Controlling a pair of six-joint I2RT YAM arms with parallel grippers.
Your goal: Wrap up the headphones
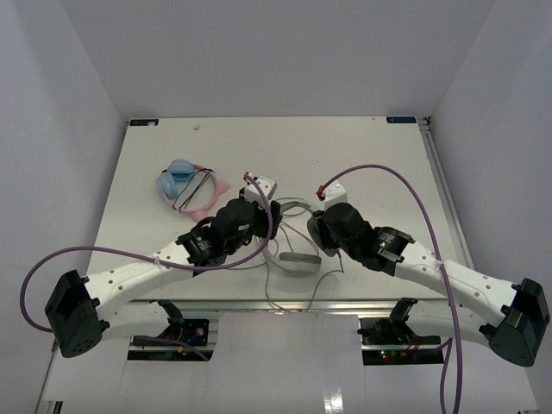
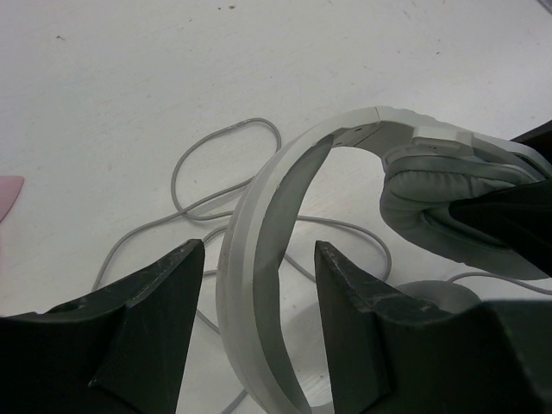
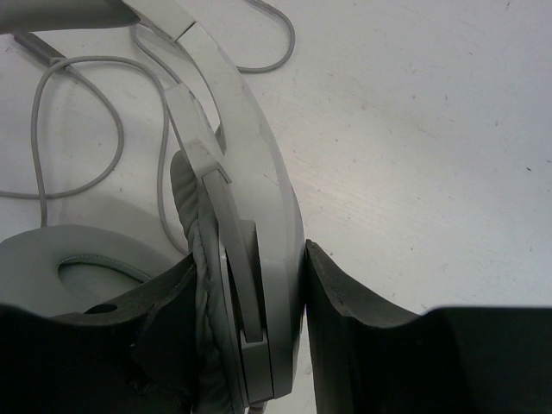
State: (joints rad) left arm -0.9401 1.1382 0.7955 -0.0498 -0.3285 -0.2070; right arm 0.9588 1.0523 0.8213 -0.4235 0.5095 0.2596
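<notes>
The left arm stretches low from its base at the 8 o'clock corner of the overhead view toward 2 o'clock; the left wrist sits near the centre; the left gripper has its dark fingers spread, with a gap along each inner face; the right arm runs from the 4 o'clock corner toward 10 o'clock; the right wrist lies just beside the left one, at its 3 o'clock; the right gripper presses both fingers against the headphones held between them.
</notes>
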